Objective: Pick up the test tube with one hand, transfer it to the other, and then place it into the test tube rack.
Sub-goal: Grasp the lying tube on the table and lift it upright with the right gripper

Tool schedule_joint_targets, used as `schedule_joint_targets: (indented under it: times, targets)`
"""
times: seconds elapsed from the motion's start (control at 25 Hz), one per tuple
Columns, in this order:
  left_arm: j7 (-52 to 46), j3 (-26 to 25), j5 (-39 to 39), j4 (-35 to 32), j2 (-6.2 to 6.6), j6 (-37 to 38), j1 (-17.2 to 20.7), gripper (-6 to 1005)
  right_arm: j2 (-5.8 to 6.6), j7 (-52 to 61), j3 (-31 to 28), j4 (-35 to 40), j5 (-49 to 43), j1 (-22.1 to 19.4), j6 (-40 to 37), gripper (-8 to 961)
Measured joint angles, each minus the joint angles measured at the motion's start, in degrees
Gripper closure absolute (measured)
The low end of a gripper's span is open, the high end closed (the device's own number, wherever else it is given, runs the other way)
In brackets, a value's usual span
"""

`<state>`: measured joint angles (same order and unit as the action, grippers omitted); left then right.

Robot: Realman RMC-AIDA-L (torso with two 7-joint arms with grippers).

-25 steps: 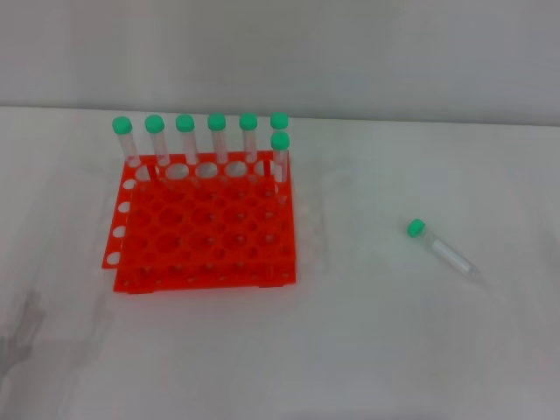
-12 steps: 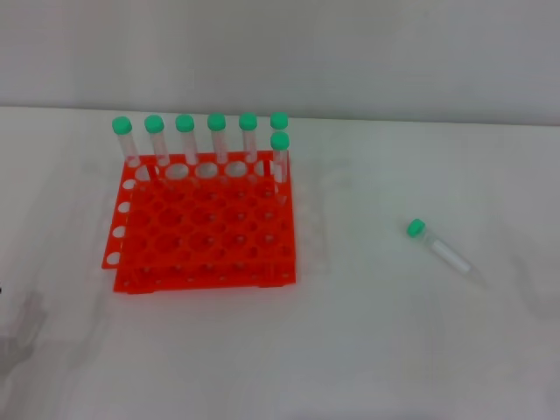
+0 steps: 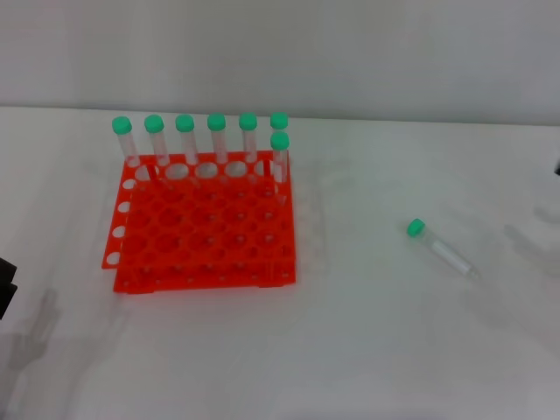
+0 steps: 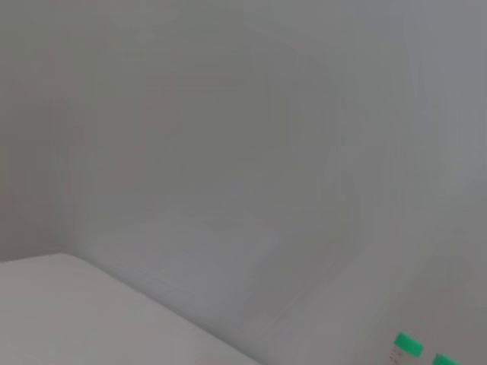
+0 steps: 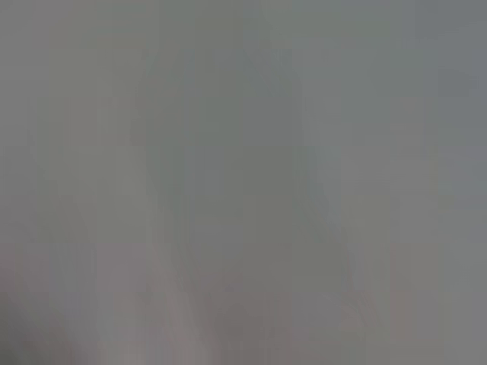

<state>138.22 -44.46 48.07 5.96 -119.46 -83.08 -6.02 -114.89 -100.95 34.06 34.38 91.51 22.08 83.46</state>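
The test tube (image 3: 441, 248) lies on its side on the white table, to the right of the rack, with its green cap toward the rack and its tip pointing to the front right. The orange-red test tube rack (image 3: 206, 229) stands at centre left, with several green-capped tubes (image 3: 217, 136) upright along its back row and one more in its right column. A black part of my left hand (image 3: 4, 287) shows at the left edge, far from the tube. A dark sliver of my right hand (image 3: 557, 166) shows at the right edge. Nothing is held.
The white table (image 3: 367, 350) ends at a grey wall behind. Shadows of the arms fall on the table at the front left and the right. Two green caps (image 4: 409, 344) show in the left wrist view. The right wrist view shows only grey.
The black part of my left hand has come into view at the left edge, and the dark sliver of my right hand at the right edge. The tube and the rack have not moved.
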Motion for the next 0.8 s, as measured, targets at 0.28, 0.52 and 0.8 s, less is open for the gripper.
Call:
schedule_joint_targets:
  times: [0.28,0.52,0.8]
  targets:
    - [-0.04,0.25,0.00,0.08,0.03,-0.02,-0.79,123,-0.18,29.40,14.08,30.31,-18.58,0.37,-2.06,234]
    - [-0.06,0.25,-0.05,0.19,0.02,0.03,-1.33,123,-0.26,50.50,29.10,46.64,-36.72,2.70,-2.09,255]
    - [-0.10,0.25,-0.74,0.20,0.00,0.35,-2.20,123,-0.54,63.69,45.00,47.31,-53.28,9.79,-4.19,280]
